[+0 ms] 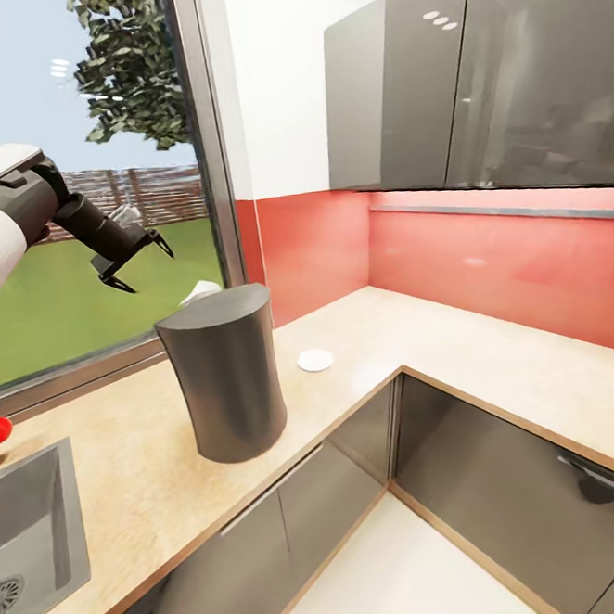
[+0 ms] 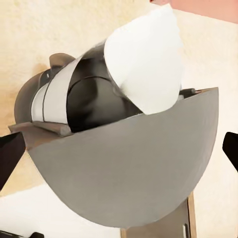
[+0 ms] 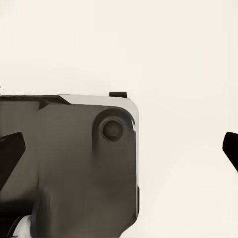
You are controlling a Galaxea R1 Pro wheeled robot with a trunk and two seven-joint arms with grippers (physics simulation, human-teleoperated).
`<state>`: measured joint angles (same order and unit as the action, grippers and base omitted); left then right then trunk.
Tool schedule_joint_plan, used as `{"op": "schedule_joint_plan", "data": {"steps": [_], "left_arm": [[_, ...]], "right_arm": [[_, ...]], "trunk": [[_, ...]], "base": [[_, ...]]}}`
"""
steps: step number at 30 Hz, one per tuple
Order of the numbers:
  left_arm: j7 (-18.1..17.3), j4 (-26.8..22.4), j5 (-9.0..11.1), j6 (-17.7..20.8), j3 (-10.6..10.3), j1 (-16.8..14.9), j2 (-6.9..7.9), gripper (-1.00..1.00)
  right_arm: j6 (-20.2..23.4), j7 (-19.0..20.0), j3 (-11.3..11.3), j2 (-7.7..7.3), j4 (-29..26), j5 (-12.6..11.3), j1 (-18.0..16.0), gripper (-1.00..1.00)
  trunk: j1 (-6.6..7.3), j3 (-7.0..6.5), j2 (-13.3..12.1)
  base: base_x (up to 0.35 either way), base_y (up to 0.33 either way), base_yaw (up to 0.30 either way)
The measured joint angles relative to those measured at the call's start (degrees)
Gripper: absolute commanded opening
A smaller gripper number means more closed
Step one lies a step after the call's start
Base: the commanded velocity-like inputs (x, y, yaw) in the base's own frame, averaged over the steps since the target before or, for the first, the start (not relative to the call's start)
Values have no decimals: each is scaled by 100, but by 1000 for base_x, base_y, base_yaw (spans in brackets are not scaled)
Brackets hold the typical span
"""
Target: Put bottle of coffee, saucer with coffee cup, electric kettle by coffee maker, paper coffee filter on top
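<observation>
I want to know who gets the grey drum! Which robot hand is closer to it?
Left. Its end effector hangs open just above the coffee maker; the right one looks at a glossy dark panel elsewhere.

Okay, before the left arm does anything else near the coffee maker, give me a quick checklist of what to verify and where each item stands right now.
1. Coffee maker upright on the kitchen countertop: ok.
2. Paper coffee filter on the maker's flat top: not ok. It sits behind the far rim beside the maker, poking above the top edge rather than on it.
3. Left pincer empty and open: ok. It hovers above and behind the maker, holding nothing.
4. Saucer on the counter near the maker: ok. It lies apart from the maker, with no cup on it.
5. Right pincer state: open, fingertips at the frame edges, nothing between them.
6. Kettle and coffee bottle placement: cannot tell.
</observation>
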<state>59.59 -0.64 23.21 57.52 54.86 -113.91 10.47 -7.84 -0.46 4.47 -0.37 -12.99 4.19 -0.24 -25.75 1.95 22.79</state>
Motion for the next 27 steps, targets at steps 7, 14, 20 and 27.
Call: {"op": "schedule_joint_plan", "data": {"steps": [7,14,20,27], "left_arm": [[-103,0,-6,-2,-11,-1,0,100],[-121,0,-8,4,-22,4,3,100],[-128,0,-8,8,-30,6,8,100],[-146,11,-16,28,-41,89,3,100]], "right_arm": [[0,0,0,7,0,-5,0,100],[0,0,0,7,0,-5,0,100],[0,0,0,7,0,-1,0,100],[0,0,0,7,0,-2,0,100]], "trunk": [[0,0,0],[0,0,0],[0,0,0],[0,0,-1]], "base": [[-4,0,243],[0,0,271],[0,0,267],[0,0,77]]}}
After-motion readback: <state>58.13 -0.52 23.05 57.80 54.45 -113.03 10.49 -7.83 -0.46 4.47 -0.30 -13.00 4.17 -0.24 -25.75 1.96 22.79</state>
